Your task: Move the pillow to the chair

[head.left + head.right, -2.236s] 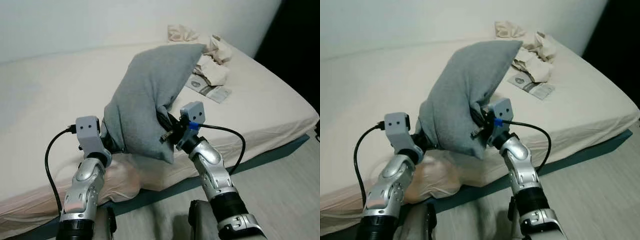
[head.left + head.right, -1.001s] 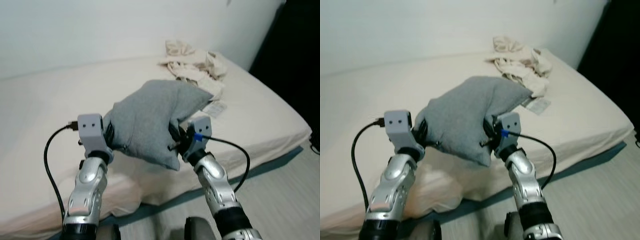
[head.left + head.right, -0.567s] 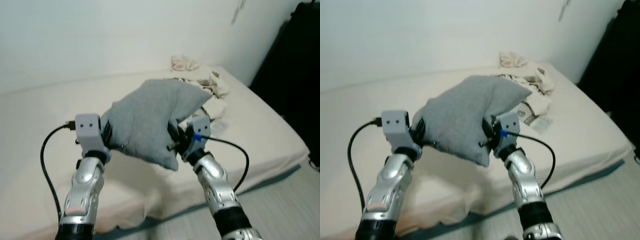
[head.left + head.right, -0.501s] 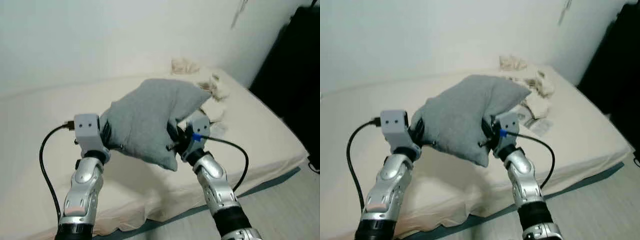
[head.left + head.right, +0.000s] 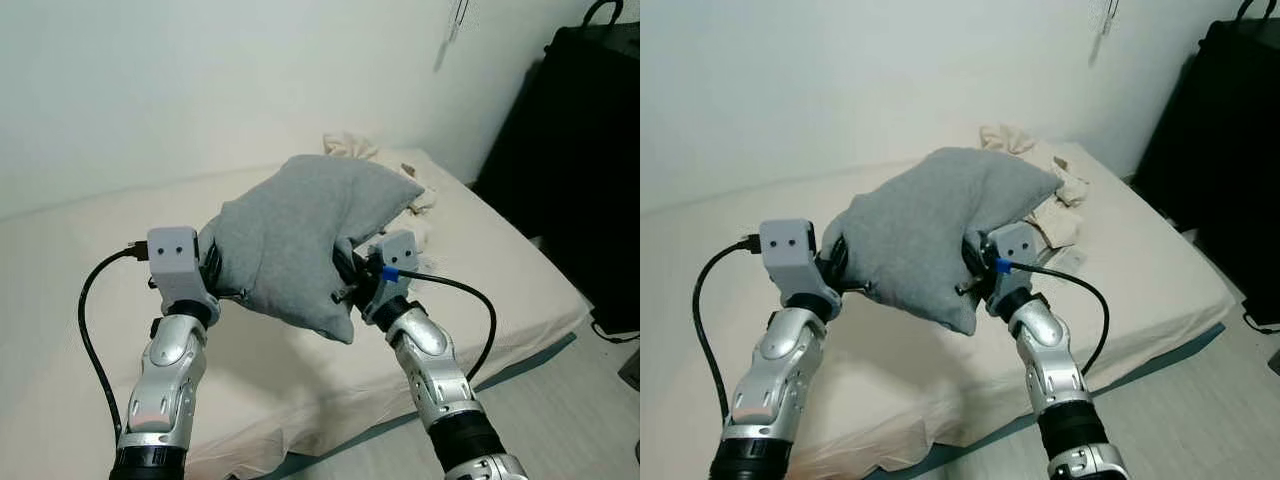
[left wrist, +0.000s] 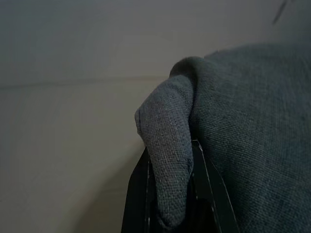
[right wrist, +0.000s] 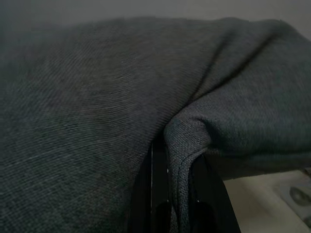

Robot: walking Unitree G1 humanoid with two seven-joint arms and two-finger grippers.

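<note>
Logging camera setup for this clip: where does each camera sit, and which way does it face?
Left and right eye views: on the head, looking down at both arms lifting the grey pillow over the bed.
Left wrist view: along the left pincer, clamping a pillow fold.
Right wrist view: along the right pincer, likewise.
Shared: the pillow.

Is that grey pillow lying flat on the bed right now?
No, the grey pillow is held up in the air above the bed, pinched between the left gripper and the right gripper.
</note>
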